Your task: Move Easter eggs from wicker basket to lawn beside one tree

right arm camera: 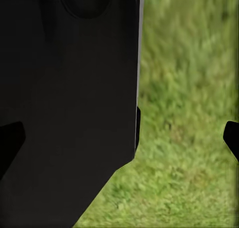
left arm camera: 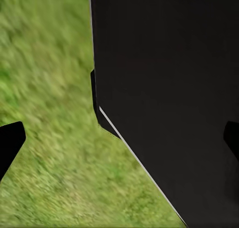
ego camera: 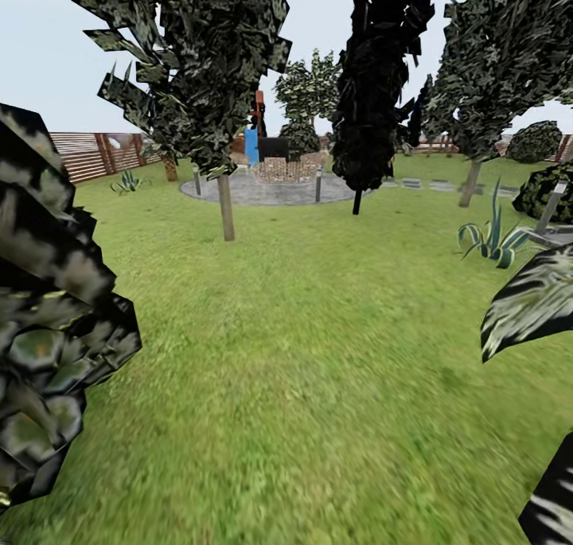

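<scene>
The lawn (ego camera: 302,354) stretches ahead of me across the garden. A tree (ego camera: 227,203) with a straight pale trunk and a dark leafy crown stands a little left of centre. The Easter eggs and the wicker basket are out of view. My left gripper (left arm camera: 119,140) is open over grass, one dark fingertip (left arm camera: 10,143) at each side of its view and nothing between them. My right gripper (right arm camera: 119,140) is open too, also above grass. A black part of my own body lies beside each gripper.
Dark foliage crowds close on my left (ego camera: 48,314) and right (ego camera: 533,306). An all-black tree (ego camera: 358,195) and a leaning pale-trunk tree (ego camera: 469,183) stand further back. A grey patio (ego camera: 263,188), a striped spiky plant (ego camera: 493,243) and a brown slat fence (ego camera: 87,155) lie beyond.
</scene>
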{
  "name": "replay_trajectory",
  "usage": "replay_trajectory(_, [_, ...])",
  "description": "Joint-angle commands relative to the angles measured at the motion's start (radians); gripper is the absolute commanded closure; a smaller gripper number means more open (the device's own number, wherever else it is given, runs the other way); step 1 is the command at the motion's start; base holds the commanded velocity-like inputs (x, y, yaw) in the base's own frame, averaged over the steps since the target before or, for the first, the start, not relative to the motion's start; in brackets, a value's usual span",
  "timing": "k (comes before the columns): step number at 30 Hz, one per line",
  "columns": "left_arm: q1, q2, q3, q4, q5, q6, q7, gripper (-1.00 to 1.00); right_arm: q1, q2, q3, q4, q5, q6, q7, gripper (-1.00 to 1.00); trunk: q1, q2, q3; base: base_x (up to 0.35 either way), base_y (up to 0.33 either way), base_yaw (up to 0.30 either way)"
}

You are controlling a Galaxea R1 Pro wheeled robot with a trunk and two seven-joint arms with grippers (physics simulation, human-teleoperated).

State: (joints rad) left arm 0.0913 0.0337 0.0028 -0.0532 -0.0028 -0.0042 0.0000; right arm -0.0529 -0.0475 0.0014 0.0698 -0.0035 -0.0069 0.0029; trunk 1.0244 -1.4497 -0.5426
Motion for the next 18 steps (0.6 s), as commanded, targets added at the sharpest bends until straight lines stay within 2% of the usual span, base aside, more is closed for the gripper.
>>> replay_trajectory(1, [0.001, 0.000, 0.000, -0.002, 0.000, 0.000, 0.000, -1.00, -0.001, 0.000, 0.000, 0.002, -0.001, -0.001, 0.000, -1.00, 0.001, 0.000, -0.001, 0.329, 0.000, 0.159])
replay_trajectory(9, [0.001, 0.000, 0.000, -0.002, 0.000, 0.000, 0.000, -1.00, -0.002, 0.000, 0.000, 0.002, -0.001, -0.001, 0.000, -1.00, 0.001, 0.000, -0.001, 0.329, 0.000, 0.204])
replay_trajectory(18, [0.001, 0.000, 0.000, -0.002, 0.000, 0.000, 0.000, -1.00, -0.001, 0.000, 0.002, 0.002, 0.003, -0.001, 0.002, -1.00, 0.001, 0.000, -0.001, 0.329, 0.000, 0.024])
